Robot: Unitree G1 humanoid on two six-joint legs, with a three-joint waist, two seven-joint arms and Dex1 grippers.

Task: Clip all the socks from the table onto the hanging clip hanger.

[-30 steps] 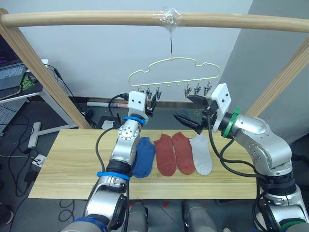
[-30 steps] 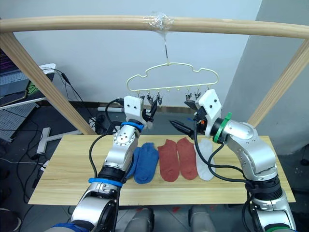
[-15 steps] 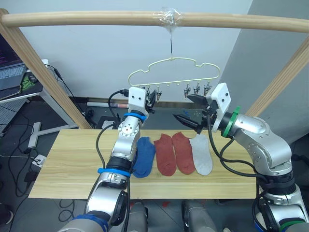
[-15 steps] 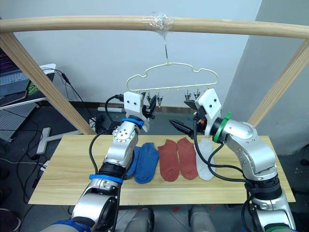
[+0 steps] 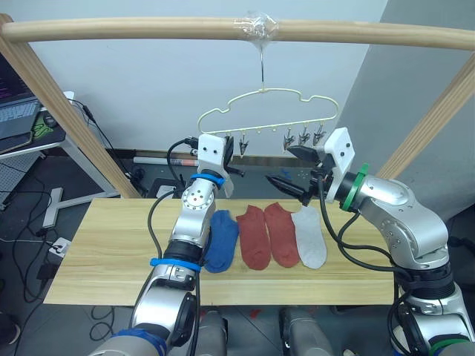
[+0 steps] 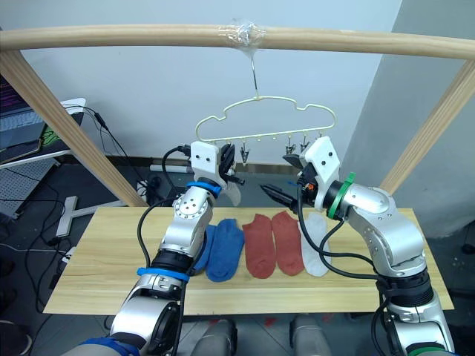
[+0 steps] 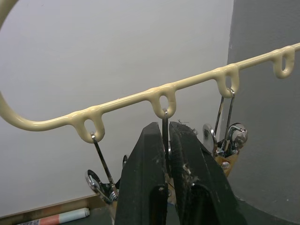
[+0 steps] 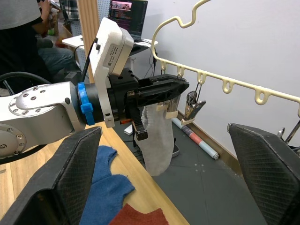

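Up under the wooden pole (image 5: 148, 28), the clip hanger (image 5: 267, 104) hangs by its hook from a taped spot, its pale cream bar carrying small metal clips. A light grey sock (image 8: 157, 140) dangles just below the bar, held at its top edge where the left gripper (image 8: 164, 91) is raised to the hanger; its toe hangs free above the table edge. In the left wrist view the two black fingers (image 7: 145, 183) stand nearly together around the wire stem of the second clip (image 7: 165, 126), with bits of grey lint on their inner faces, so the left gripper is narrowly closed at that clip with the sock.

On the table (image 5: 104, 252) lie the remaining socks side by side: two blue socks (image 6: 223, 248), one partly overlapped by the arm, two rust-red socks (image 5: 269, 233), and a light grey sock (image 5: 309, 237) at the right end of the row, all with toes pointing toward the robot.

The right gripper (image 5: 286, 169) hovers just beside the hanger's right-hand clips, above the far ends of the red and grey socks, its fingers spread wide and holding nothing.

Beyond the frame's left post, a laptop (image 5: 15, 104) sits on a side desk. A person in dark clothing (image 8: 28, 33) appears in the right wrist view near the laptop's lit screen; no writing on it can be read.
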